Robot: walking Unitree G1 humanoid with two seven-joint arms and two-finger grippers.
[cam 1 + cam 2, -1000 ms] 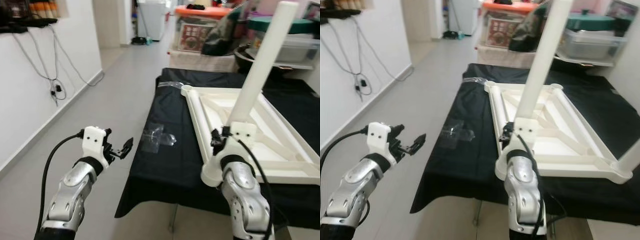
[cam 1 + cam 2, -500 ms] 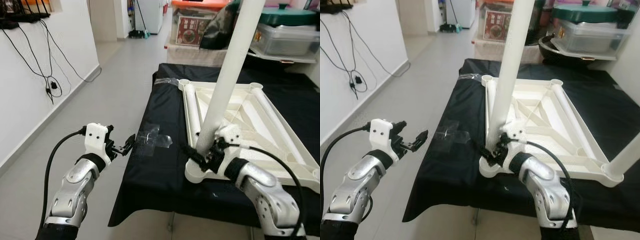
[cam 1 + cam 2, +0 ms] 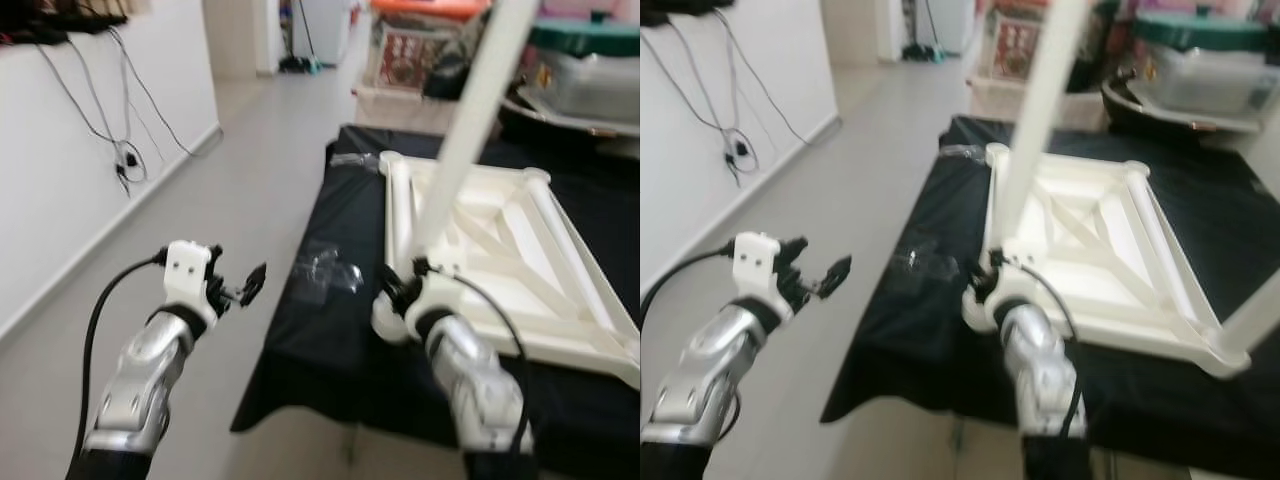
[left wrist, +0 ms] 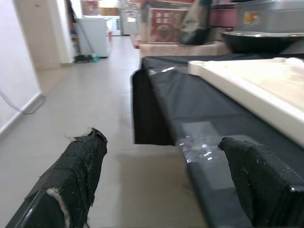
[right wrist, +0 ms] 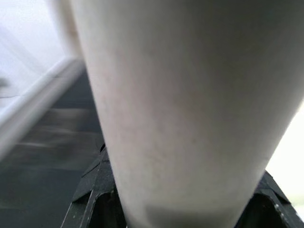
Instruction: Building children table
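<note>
Left eye view: a white table frame (image 3: 500, 250) is seen lying upside down on a tabletop (image 3: 330, 340) covered in black cloth. A white leg (image 3: 470, 120) is stood upright at the frame's near corner on the robot's left. The right pincer (image 3: 405, 290) is closed around the base of that leg, at the corner socket. Clear tape is noted stuck down on the cloth just beside the frame, on the robot's left. The left pincer (image 3: 250, 285) is held off the tabletop edge, over the floor (image 3: 200, 250), well apart from the frame, with its fingers parted.

Right eye view: a second leg (image 3: 1255, 320) is seen rising at the frame's near corner on the robot's right. Storage boxes (image 3: 1190, 60) are stacked beyond the frame.

Left wrist view: both black fingers (image 4: 76, 175) are spread wide with nothing between them; the frame's edge is seen ahead.

Right wrist view: the leg is pressed between the black fingers (image 5: 95, 190).
</note>
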